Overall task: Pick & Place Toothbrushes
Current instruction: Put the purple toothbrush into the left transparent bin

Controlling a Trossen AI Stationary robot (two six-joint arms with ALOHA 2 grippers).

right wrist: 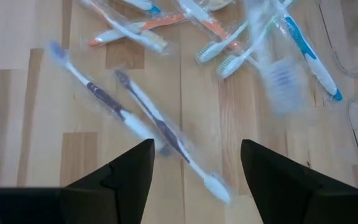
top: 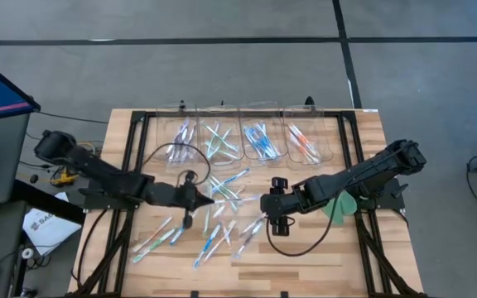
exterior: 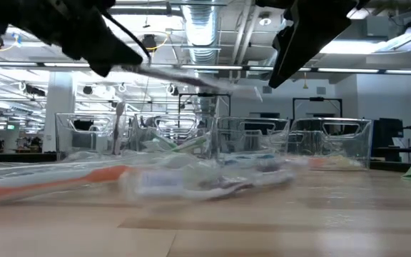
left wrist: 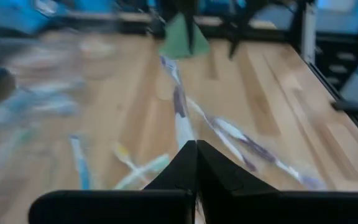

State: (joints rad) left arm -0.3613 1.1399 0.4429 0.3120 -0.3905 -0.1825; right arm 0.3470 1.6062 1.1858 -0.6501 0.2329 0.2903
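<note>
Centrally, left tool (left wrist: pixel 196 149) clamped on a purple toothbrush (left wrist: pixel 179 102), right tool (right wrist: pixel 194 165) spread open above two purple toothbrushes (right wrist: pixel 148 112).

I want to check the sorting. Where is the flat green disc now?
In the high view, the green disc lies on the table's right side, partly under the right arm, below the clear bins and right of the loose toothbrushes.
</note>
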